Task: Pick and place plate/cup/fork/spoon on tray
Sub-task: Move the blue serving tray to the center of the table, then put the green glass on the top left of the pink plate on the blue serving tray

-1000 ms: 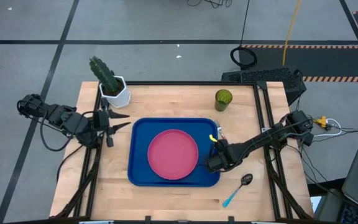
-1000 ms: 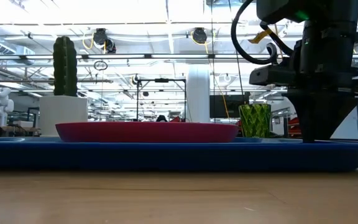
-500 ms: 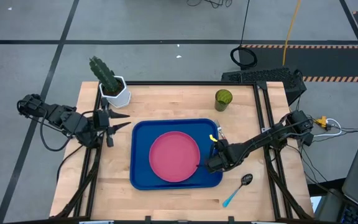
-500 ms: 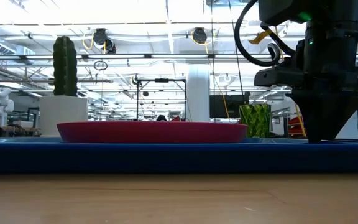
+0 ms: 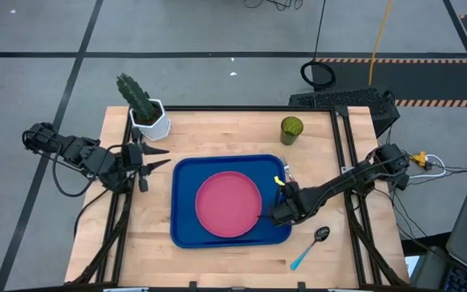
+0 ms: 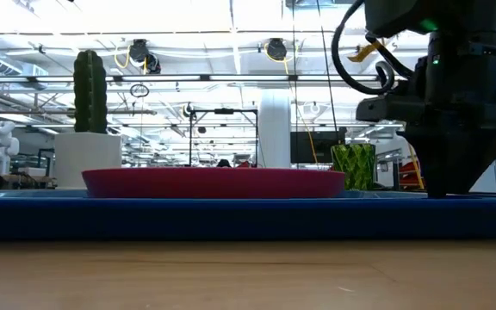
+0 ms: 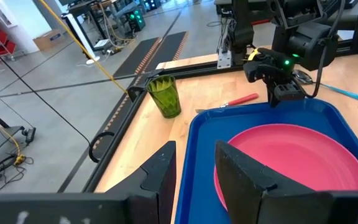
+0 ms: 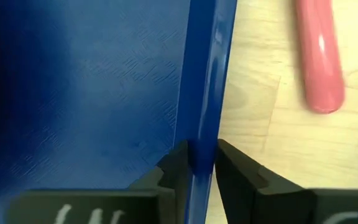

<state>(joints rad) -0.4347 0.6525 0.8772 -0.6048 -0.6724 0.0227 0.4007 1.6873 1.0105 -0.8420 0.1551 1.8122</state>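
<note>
A: What does the right gripper (image 8: 197,167) do?

B: Its two fingers (image 8: 174,168) stand on each side of the raised rim of the blue tray (image 8: 129,93), one inside and one outside. They are very close to the rim, but I cannot tell if they press it or have let it go.

A: And what is near the tray?

B: The pink plate (image 5: 228,203) lies flat inside the tray, around the middle. The fork (image 7: 240,100) with the pink handle lies on the table just outside the tray, beside the rim where the right gripper is. The spoon (image 5: 309,248) with the blue handle is also outside the tray, near its front right corner. The green cup (image 5: 291,129) stands upright behind the tray, apart from it.

A: The other arm?

B: The left gripper (image 5: 157,156) waits left of the tray with parted fingers and holds nothing. A white pot with a cactus (image 5: 145,108) stands behind it.
</note>
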